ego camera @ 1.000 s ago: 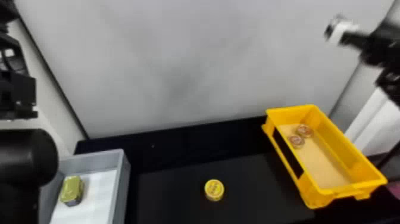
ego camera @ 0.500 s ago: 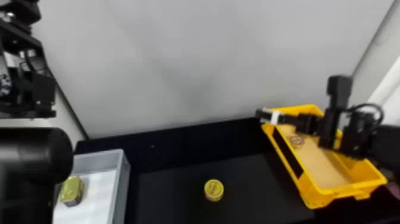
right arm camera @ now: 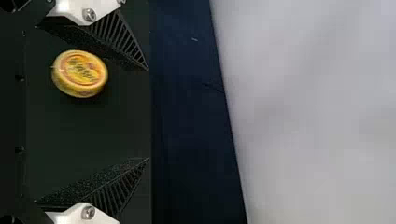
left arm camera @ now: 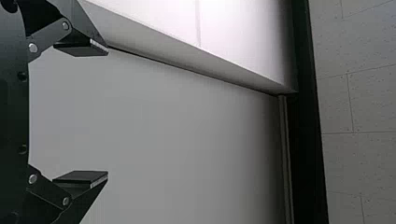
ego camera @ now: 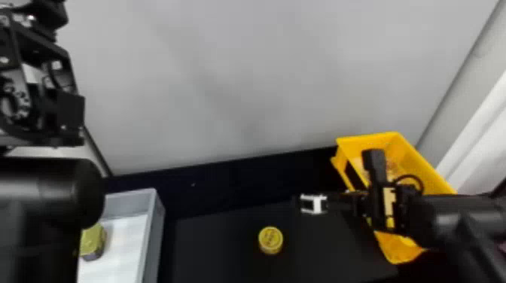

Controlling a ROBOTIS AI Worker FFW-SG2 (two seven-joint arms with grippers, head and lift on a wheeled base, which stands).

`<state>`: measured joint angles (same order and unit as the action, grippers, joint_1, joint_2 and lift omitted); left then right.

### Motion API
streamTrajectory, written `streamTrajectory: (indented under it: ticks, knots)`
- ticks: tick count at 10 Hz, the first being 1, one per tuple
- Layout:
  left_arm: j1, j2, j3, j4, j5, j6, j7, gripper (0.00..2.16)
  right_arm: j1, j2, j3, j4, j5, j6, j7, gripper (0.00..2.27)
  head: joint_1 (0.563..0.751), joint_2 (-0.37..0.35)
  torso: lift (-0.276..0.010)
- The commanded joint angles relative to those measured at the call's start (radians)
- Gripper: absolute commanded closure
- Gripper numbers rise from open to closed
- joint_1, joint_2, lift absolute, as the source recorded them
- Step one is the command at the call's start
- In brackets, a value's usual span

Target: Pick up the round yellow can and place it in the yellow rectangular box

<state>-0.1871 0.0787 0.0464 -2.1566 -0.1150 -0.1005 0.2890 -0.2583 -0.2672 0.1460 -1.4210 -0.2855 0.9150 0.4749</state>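
Black, spread and unloaded, the right gripper [right arm camera: 148, 114] shifts from the yellow box [ego camera: 400, 250] near the counter's [ego camera: 233, 182] rear edge toward the can [ego camera: 270, 241]: likely grasp approach, step 1.

Room between gray bin [ego camera: 152, 229] and yellow box [ego camera: 419, 165], round can [ego camera: 270, 239] midway

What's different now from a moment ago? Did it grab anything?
The right gripper has swung in from the far right, past the yellow box, leftward and nearer to the yellow can. The left arm has edged rightward. Nothing was grabbed or let go; can and boxes stayed put.
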Motion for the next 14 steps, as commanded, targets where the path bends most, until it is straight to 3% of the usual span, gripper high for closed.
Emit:
streamTrajectory:
  ticks: [1,2,3,6,14]
  knots:
    - [-0.005,-0.005,-0.008,0.009,0.005,-0.011,0.001,0.31,-0.019,0.085,0.037,0.076,0.436,-0.083,0.24,0.1,0.74,0.018,0.0]
    - [-0.008,-0.007,-0.01,0.012,0.005,-0.016,0.003,0.31,-0.018,0.121,0.049,0.088,0.589,-0.151,0.314,0.09,0.74,0.018,0.0]
    - [-0.006,-0.007,-0.01,0.012,0.006,-0.021,0.003,0.31,-0.015,0.148,0.06,0.109,0.661,-0.203,0.343,0.09,0.74,0.018,0.0]
    - [-0.011,-0.01,-0.017,0.018,0.011,-0.024,0.004,0.31,-0.013,0.146,0.121,0.165,0.635,-0.232,0.343,0.09,0.74,0.018,0.0]
    - [-0.023,-0.011,-0.042,0.035,0.017,-0.036,0.004,0.31,-0.068,0.169,0.153,0.323,0.6,-0.298,0.329,0.09,0.74,0.018,0.0]
